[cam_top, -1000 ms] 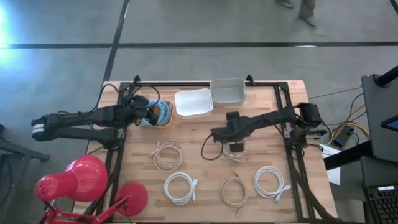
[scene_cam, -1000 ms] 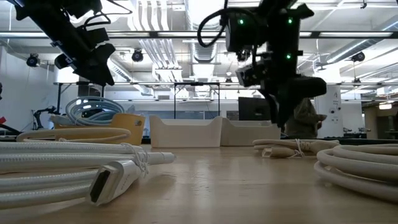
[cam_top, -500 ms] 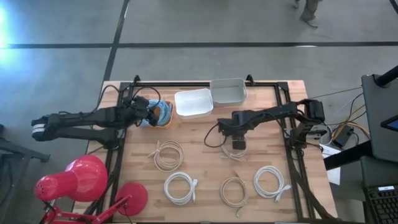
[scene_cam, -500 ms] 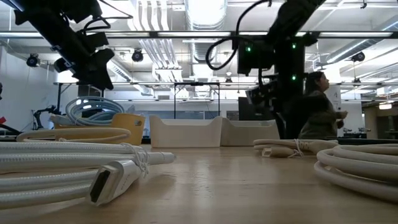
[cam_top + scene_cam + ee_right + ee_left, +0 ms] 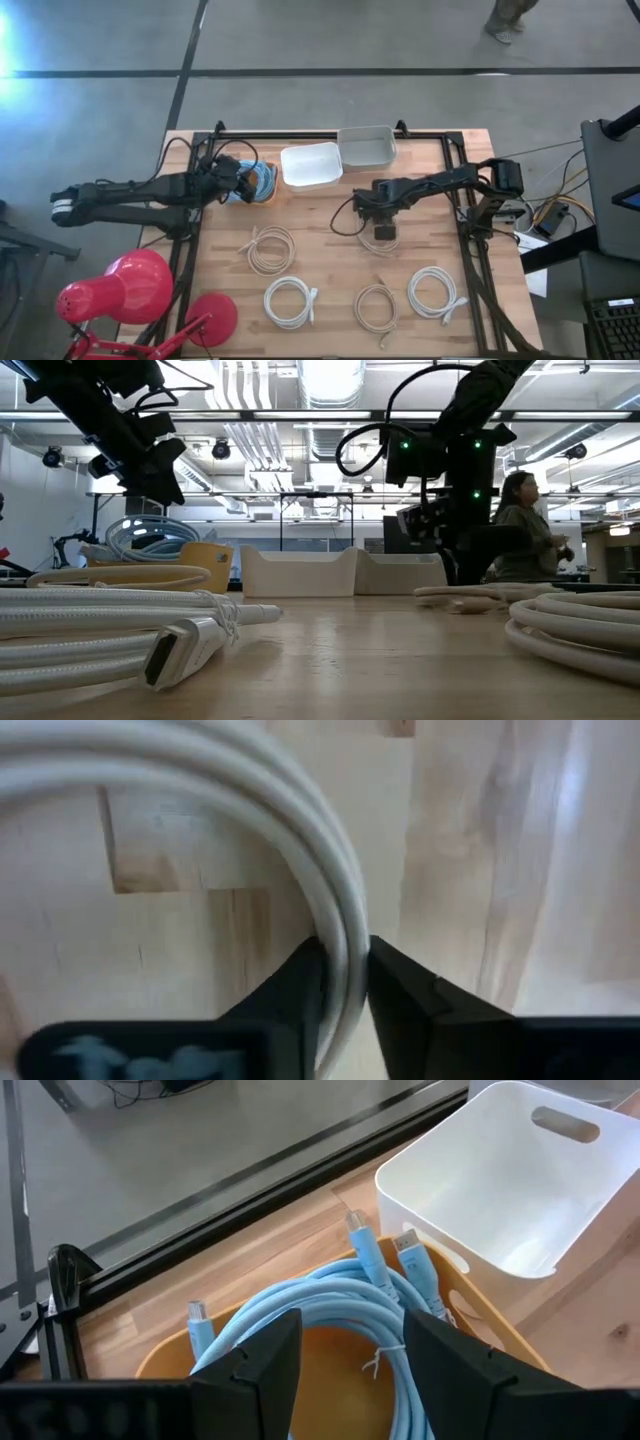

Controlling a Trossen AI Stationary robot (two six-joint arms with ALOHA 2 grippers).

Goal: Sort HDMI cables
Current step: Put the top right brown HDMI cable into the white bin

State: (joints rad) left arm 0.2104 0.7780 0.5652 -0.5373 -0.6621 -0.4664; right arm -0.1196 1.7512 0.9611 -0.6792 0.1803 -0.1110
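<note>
My right gripper is down on a beige HDMI cable coil that lies flat on the table's middle right, and it is shut on the coil's strands. My left gripper is open and empty. It hovers above an orange bin at the far left that holds light blue cable coils. Two more beige coils and two white coils lie flat on the table. My right gripper pinches the beige coil's bundled strands between its two fingers, one finger inside the loop's curve and one outside. The fingers come from above, pointing down, and lie across the strands. The coil rests on the table.
Two white bins stand side by side at the table's far edge. A red lamp stands off the near left corner. A black frame runs along the table's sides. A person shows beyond the table.
My right gripper has swung a little toward the table's right edge and gone down onto the beige coil, its arm now stretched out lower over the table. The coil stays on the table.
</note>
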